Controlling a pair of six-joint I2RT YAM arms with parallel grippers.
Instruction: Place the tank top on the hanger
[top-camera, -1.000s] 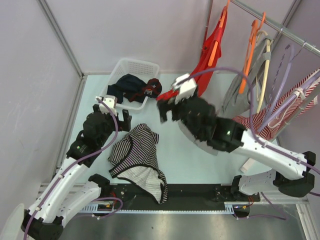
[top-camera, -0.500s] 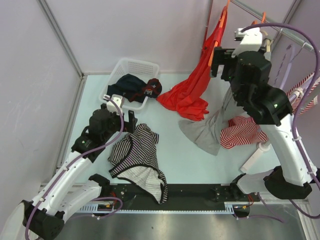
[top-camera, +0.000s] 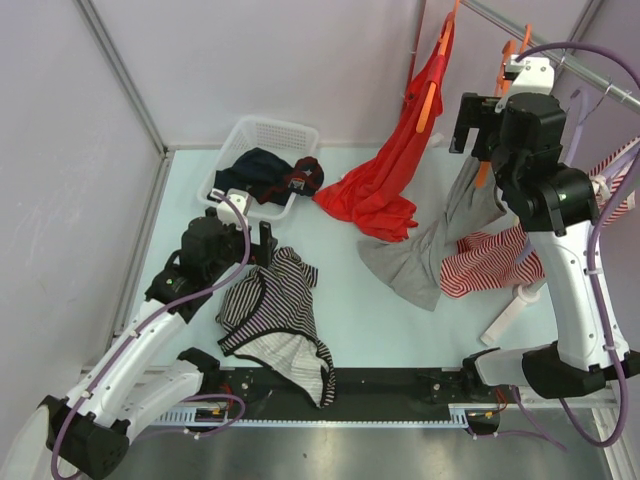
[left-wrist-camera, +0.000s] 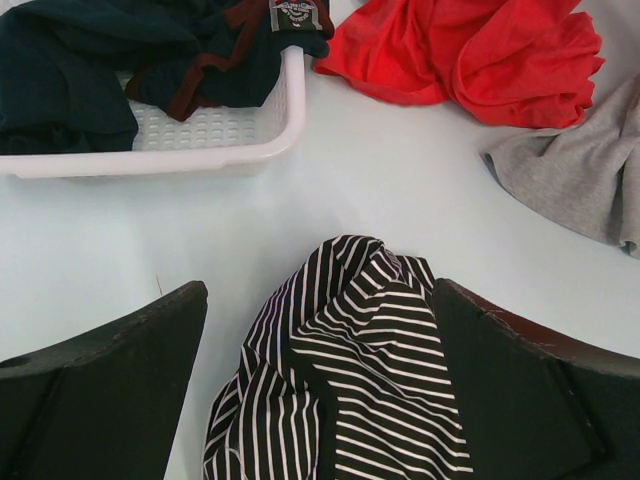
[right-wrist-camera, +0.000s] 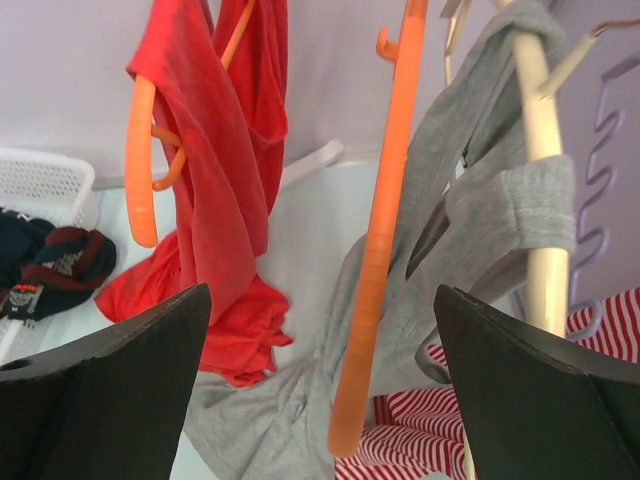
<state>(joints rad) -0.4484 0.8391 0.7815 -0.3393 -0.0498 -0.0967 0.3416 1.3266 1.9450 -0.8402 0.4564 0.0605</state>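
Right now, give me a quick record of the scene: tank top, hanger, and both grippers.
tank top: crumpled on the table, on no hanger
hanger: orange, bare, hanging beside the grey garment
left gripper: open, over the tank top's far edge
right gripper: open, facing the hanger, not gripping it

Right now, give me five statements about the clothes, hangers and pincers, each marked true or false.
1. The striped tank top lies on the table. True.
2. The left pincer is shut on the tank top. False: it is open above the top's edge.
3. The right pincer grips the bare orange hanger. False: it is open, with the hanger hanging ahead of it.
4. The red garment hangs on a second orange hanger. True.
5. The basket is empty. False: dark clothes lie in it.
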